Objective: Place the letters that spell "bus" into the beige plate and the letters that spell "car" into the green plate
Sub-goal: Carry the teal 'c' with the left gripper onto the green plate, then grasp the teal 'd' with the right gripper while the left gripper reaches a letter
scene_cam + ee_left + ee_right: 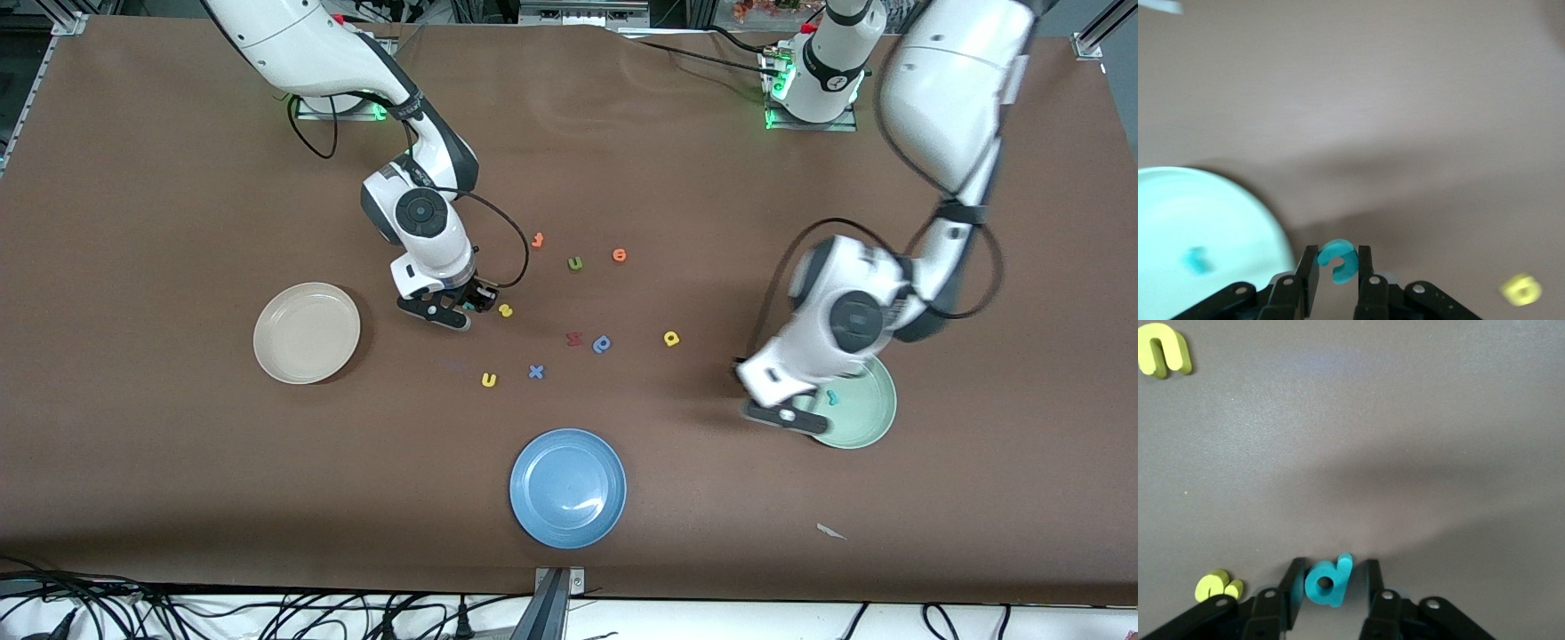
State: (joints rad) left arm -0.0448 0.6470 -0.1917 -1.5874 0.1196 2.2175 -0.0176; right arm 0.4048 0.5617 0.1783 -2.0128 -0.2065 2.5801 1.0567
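My left gripper (1338, 267) is shut on the teal "c" (1338, 261) and hangs over the table just beside the rim of the green plate (867, 418). The teal "r" (833, 397) lies in that plate. The yellow "a" (671, 338) lies on the table, farther from the front camera than the plate. My right gripper (1331, 583) is low at the table, open around the teal "b" (1328, 581); one finger touches it and a gap shows at the other. The yellow "s" (505, 310) lies right beside that gripper. The yellow "u" (488, 380) lies nearer the front camera. The beige plate (307, 332) holds nothing.
An orange letter (537, 240), a green "u" (575, 263), an orange "e" (620, 256), a red letter (574, 339), a blue looped letter (602, 344) and a blue "x" (536, 372) lie mid-table. A blue plate (567, 487) sits near the front edge.
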